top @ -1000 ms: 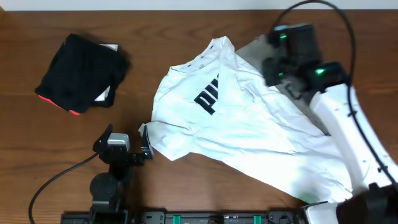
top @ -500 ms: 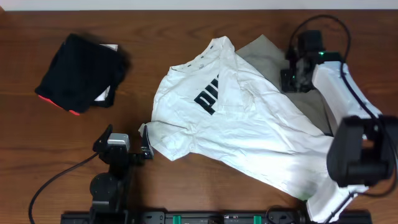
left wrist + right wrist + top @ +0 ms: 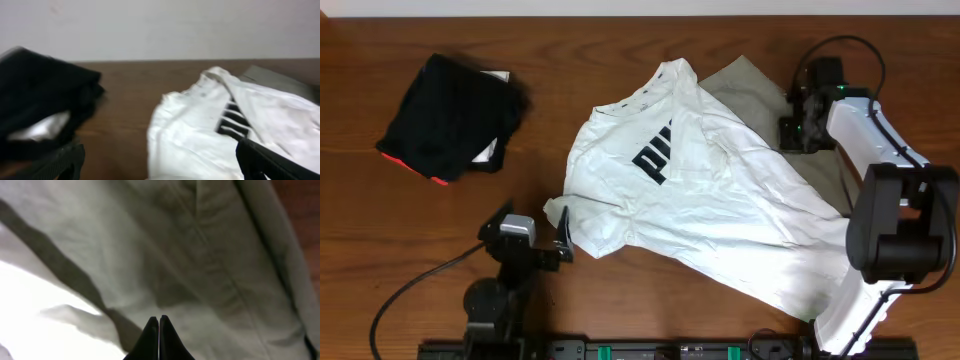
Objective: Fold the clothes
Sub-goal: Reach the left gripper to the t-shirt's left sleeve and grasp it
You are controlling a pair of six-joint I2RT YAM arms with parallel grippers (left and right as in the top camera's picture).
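Observation:
The clothes, a white T-shirt (image 3: 720, 200) with black chest lettering, lie crumpled across the middle and right of the table, partly over a grey-green garment (image 3: 750, 80). My left gripper (image 3: 538, 243) stands open at the shirt's near-left sleeve; in the left wrist view the shirt (image 3: 200, 135) lies between and beyond its spread fingers (image 3: 265, 160). My right gripper (image 3: 798, 128) is shut, tips pressed together, low over the grey-green cloth (image 3: 200, 255) beside the shirt's white edge (image 3: 30, 305). No fabric shows between its tips (image 3: 159, 319).
A folded black garment (image 3: 450, 115) with a red-orange edge lies at the far left, also in the left wrist view (image 3: 35, 100). The brown wooden table (image 3: 570, 40) shows around it. A black cable (image 3: 410, 290) trails from the left gripper.
My right arm swung back and came down over the grey-green cloth, and its jaws closed. The left gripper shifted slightly right, toward the sleeve, still open.

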